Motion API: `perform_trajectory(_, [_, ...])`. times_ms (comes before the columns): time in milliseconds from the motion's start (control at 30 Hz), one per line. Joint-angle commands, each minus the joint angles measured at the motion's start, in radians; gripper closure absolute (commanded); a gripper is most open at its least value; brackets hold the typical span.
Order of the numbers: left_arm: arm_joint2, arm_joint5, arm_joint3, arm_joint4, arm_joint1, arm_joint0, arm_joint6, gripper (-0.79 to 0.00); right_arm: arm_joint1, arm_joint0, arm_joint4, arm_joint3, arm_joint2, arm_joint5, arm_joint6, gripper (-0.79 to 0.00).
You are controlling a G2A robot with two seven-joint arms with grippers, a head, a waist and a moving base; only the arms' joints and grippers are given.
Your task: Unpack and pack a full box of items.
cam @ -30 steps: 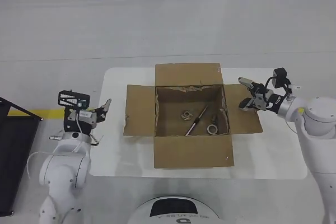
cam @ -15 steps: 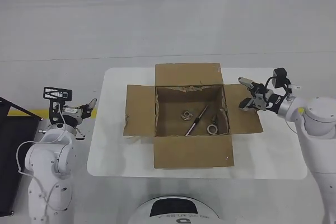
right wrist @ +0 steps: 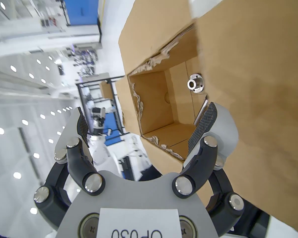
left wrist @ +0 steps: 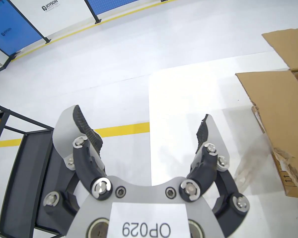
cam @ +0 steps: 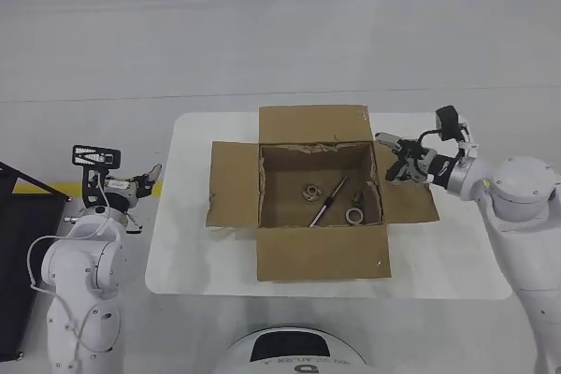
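An open cardboard box stands mid-table with all its flaps folded out. On its floor lie a metal flange, a thin rod, a small fitting and a pale ring. My right gripper hangs open and empty over the box's right flap, close to the rim. The right wrist view looks into the box, with the flange and rod beyond my open right gripper. My left gripper is open and empty just off the table's left edge, apart from the box.
The white table has bare room in front of the box and on both sides of it. A black rack stands on the floor left of my left arm, also seen in the left wrist view. Yellow floor tape runs beside it.
My left arm swung left, off the table, then stayed still. My right gripper moved slightly left, still over the right flap, nearer the box opening.
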Motion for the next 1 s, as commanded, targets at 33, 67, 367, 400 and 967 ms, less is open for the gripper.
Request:
perform_trajectory(33, [0.000,0.000,0.000,0.000,0.000,0.000,0.000,-0.785,-0.008,0.117,-0.120,-0.021,-0.143,0.168,0.029,-0.785])
perform_trajectory(67, [0.000,0.000,0.000,0.000,0.000,0.000,0.000,-0.785,-0.011,0.148,-0.142,-0.018,-0.168,0.207,0.030,-0.785])
perform_trajectory(367, [0.000,0.000,0.000,0.000,0.000,0.000,0.000,-0.785,-0.011,0.148,-0.142,-0.018,-0.168,0.207,0.030,-0.785])
perform_trajectory(400, [0.000,0.000,0.000,0.000,0.000,0.000,0.000,-0.785,-0.011,0.148,-0.142,-0.018,-0.168,0.207,0.030,-0.785])
perform_trajectory(967, [0.000,0.000,0.000,0.000,0.000,0.000,0.000,-0.785,-0.202,0.769,-0.174,0.402,-0.931,0.462,-0.057,-0.360])
